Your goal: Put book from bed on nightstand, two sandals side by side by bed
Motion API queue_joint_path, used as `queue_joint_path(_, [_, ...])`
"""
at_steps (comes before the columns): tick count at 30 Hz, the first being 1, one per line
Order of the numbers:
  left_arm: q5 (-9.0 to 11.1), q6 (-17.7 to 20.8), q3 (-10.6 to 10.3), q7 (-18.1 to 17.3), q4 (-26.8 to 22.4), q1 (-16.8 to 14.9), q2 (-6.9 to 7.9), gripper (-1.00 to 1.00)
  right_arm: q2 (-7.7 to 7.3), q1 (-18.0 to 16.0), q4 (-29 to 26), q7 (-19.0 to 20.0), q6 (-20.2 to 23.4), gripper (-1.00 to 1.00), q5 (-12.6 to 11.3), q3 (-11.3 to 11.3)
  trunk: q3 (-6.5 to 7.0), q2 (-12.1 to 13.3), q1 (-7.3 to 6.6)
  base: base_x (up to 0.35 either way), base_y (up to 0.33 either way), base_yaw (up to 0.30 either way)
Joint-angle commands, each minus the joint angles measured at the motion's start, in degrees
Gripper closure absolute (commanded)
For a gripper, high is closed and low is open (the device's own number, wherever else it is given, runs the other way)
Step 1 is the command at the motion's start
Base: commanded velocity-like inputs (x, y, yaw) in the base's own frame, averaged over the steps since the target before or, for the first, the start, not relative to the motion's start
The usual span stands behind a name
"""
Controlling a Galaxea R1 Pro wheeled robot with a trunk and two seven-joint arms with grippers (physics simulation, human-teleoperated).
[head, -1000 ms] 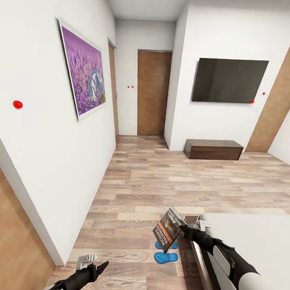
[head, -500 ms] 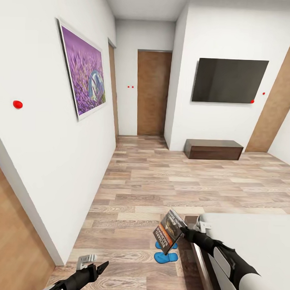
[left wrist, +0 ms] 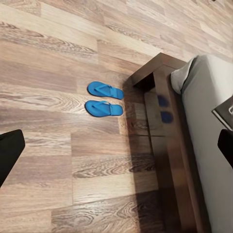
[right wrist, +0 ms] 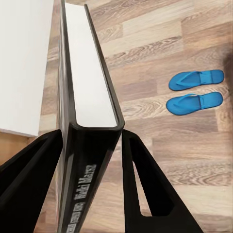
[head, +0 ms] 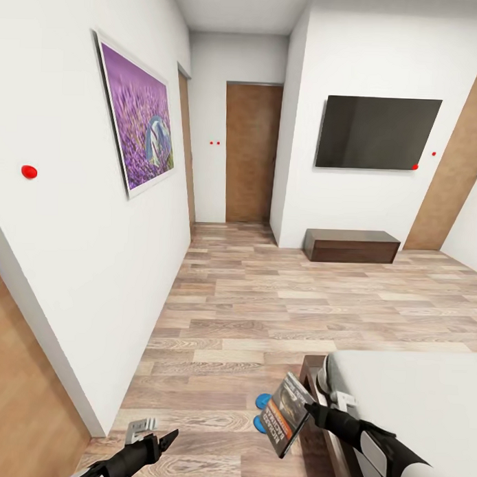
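Note:
My right gripper [head: 311, 411] is shut on the book [head: 288, 413], a dark paperback held tilted in the air just off the bed's foot corner. In the right wrist view the book [right wrist: 86, 131] stands edge-on between the two black fingers [right wrist: 145, 189]. Two blue sandals [left wrist: 105, 90] [left wrist: 103, 108] lie side by side on the floor beside the bed frame [left wrist: 162, 102]; in the head view the book partly covers the sandals [head: 262, 401]. The bed [head: 418, 403] has a pale grey mattress. My left gripper [head: 146, 432] hangs open and empty, low at the left.
A white wall with a purple picture [head: 136, 118] runs close along the left. Ahead are a wooden door [head: 252, 153], a wall-mounted TV [head: 376, 132] above a low dark bench [head: 352, 246], and another door [head: 454, 177] at the right. Wood-plank floor stretches ahead.
My right arm has dropped and drawn back toward me with the book, which now hides part of the sandals. The left arm and the camera have not moved.

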Motion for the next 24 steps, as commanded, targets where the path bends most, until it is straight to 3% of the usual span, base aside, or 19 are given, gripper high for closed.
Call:
queue_joint_path(1, [-0.62, -0.36, 0.4, -0.14, 0.04, -0.06, 0.0, -1.0, -0.07, -0.03, 0.02, 0.08, 0.4, 1.0, -0.62, 0.34, -0.13, -0.13, 0.04, 0.0, 0.0, 0.0])
queue_joint_path(12, [-0.68, -0.27, 0.27, 0.5, 0.16, -0.06, -0.02, -1.0, -0.03, 0.01, 4.8, 0.06, -0.3, 1.0, -0.57, 0.34, -0.13, -0.13, 0.04, 0.0, 0.0, 0.0])
queue_joint_path(16, [-1.45, -0.2, 0.15, 4.73, 1.7, 0.01, -0.07, -1.0, -0.04, -0.01, 5.42, 0.09, -0.33, 1.0, -0.58, 0.34, -0.13, -0.13, 0.04, 0.0, 0.0, 0.0])
queue_joint_path(17, [-3.08, -0.23, -0.2, 7.67, 3.84, 0.06, -0.08, -1.0, -0.08, -0.01, 5.53, 0.09, -0.34, 1.0, -0.58, 0.34, -0.13, -0.13, 0.04, 0.0, 0.0, 0.0])
queue_joint_path(18, [-6.32, -0.33, -1.05, 10.01, 5.63, 0.09, -0.13, -1.0, -0.09, 0.0, 5.59, 0.1, -0.34, 1.0, -0.58, 0.34, -0.13, -0.13, 0.04, 0.0, 0.0, 0.0])
queue_joint_path(20, [-11.22, -0.42, -1.89, 11.49, 6.79, 0.12, -0.16, -1.0, -0.1, 0.01, 5.62, 0.1, -0.34, 1.0, -0.58, 0.34, -0.13, -0.13, 0.04, 0.0, 0.0, 0.0])
queue_joint_path(21, [-12.31, -0.46, -2.01, 11.7, 6.95, 0.14, -0.17, -1.0, -0.11, 0.01, 5.63, 0.1, -0.34, 1.0, -0.58, 0.34, -0.13, -0.13, 0.04, 0.0, 0.0, 0.0])
queue_joint_path(22, [-14.67, -0.5, -2.22, 12.1, 7.27, 0.17, -0.15, -1.0, -0.11, 0.01, 5.64, 0.1, -0.34, 1.0, -0.58, 0.34, -0.13, -0.13, 0.04, 0.0, 0.0, 0.0])
queue_joint_path(24, [-16.26, -0.54, -2.29, 12.47, 7.49, 0.19, -0.03, -1.0, -0.15, 0.02, 5.64, 0.1, -0.34, 1.0, -0.58, 0.34, -0.13, -0.13, 0.04, 0.0, 0.0, 0.0])
